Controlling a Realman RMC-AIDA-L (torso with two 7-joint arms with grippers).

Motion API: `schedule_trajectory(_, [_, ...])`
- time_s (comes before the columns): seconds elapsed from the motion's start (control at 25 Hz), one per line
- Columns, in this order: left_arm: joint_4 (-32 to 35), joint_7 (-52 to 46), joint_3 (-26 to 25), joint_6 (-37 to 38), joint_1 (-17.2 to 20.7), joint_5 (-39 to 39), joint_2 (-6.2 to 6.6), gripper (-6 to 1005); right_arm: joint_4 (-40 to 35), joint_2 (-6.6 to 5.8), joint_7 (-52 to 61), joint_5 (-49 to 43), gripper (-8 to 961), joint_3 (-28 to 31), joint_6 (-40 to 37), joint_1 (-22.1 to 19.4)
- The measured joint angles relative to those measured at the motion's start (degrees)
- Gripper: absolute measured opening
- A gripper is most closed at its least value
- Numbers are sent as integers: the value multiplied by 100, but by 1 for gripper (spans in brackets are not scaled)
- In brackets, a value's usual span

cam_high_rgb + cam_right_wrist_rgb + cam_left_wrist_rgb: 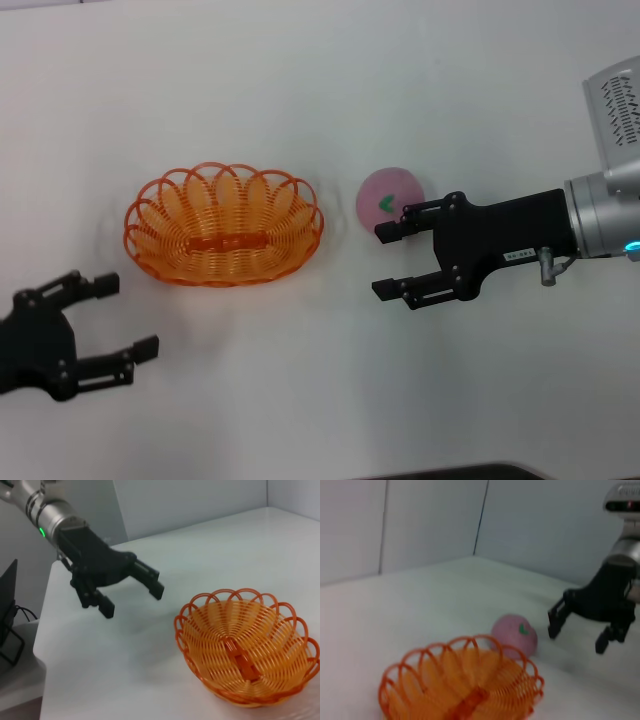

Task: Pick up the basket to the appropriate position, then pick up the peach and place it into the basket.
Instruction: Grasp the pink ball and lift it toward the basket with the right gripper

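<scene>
Basket [225, 226]: bright orange, woven wire-like pattern, looped scalloped rim, solid orange strip at btm centre. Peach [388, 196]: soft pink w/ small green leaf mark. Both grippers black: left gripper [115, 317], right gripper [391, 259]. Right arm silver-grey w/ small blue light. Table [300, 80]: plain white.

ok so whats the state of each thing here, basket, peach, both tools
basket: upright on the table, empty, not held
peach: on the table beside the basket, not in it, not gripped
left tool: open, empty, near the basket but apart from it
right tool: open, empty, one finger close by the peach
</scene>
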Motion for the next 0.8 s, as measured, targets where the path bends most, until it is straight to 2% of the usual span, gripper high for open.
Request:
schedule_trajectory(0.48, [-197, 39, 12, -167, 5, 232, 9, 923, -136, -22, 177, 2, 745, 48, -220, -29])
schedule_trajectory(0.8, [-197, 31, 16, -170, 0, 237, 7, 922, -1023, -85, 1436, -52, 745, 189, -739, -20])
